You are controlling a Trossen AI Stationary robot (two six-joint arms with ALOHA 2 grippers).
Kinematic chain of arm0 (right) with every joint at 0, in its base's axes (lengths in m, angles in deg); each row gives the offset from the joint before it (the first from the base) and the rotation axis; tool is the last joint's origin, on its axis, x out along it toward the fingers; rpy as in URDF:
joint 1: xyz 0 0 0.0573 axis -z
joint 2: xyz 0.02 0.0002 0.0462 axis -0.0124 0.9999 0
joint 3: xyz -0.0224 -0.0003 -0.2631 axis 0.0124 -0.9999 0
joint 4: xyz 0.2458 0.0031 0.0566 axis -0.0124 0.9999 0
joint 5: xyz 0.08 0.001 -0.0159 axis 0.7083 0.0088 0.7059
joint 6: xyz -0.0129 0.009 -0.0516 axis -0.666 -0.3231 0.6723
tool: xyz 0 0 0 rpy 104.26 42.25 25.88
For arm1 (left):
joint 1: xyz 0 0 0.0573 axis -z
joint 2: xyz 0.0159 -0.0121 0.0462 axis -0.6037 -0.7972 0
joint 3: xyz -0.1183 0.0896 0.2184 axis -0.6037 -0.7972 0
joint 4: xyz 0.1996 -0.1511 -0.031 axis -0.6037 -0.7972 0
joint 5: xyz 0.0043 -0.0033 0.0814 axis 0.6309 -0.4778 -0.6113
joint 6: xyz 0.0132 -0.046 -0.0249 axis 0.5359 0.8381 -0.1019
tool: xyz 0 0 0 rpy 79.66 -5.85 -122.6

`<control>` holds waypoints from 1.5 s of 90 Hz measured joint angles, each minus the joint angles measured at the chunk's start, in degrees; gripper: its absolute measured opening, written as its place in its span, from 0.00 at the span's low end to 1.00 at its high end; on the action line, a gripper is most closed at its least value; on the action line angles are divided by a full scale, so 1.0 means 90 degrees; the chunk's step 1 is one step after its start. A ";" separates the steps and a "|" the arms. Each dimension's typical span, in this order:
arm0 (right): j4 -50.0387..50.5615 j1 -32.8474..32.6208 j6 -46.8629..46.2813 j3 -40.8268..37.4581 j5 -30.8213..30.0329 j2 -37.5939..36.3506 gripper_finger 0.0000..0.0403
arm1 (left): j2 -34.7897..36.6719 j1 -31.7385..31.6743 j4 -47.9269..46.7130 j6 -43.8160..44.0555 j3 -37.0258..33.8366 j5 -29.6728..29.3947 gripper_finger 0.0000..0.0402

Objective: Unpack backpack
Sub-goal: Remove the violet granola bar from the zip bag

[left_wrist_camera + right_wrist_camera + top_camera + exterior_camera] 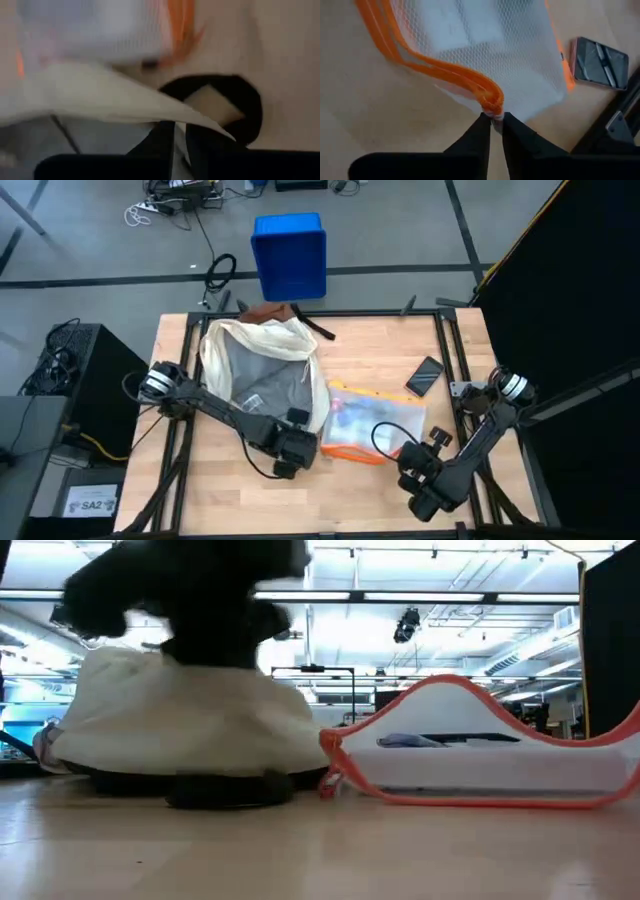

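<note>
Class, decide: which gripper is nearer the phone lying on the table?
Right. The right gripper pinches the pouch edge, just short of the phone. The left gripper grips the backpack rim, beyond the pouch.

both arms are dark, close to black, built of slim tubular links joined by chunkier housings. near each base sits a pale silver-white ringed joint. the left gripper [291, 451] is a blocky black unit with a thin black cable looping just beside it. the right gripper [424, 478] is likewise black and boxy, a dark cable curling above it. in the wrist views the fingers [479, 135] are matte black, tapering to narrow tips.
</note>
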 joint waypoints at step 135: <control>-0.0175 0.0034 -0.0012 0.0000 -0.0695 -0.0002 0.09 | 0.0592 0.1490 0.0291 0.0731 -0.0403 -0.1454 0.47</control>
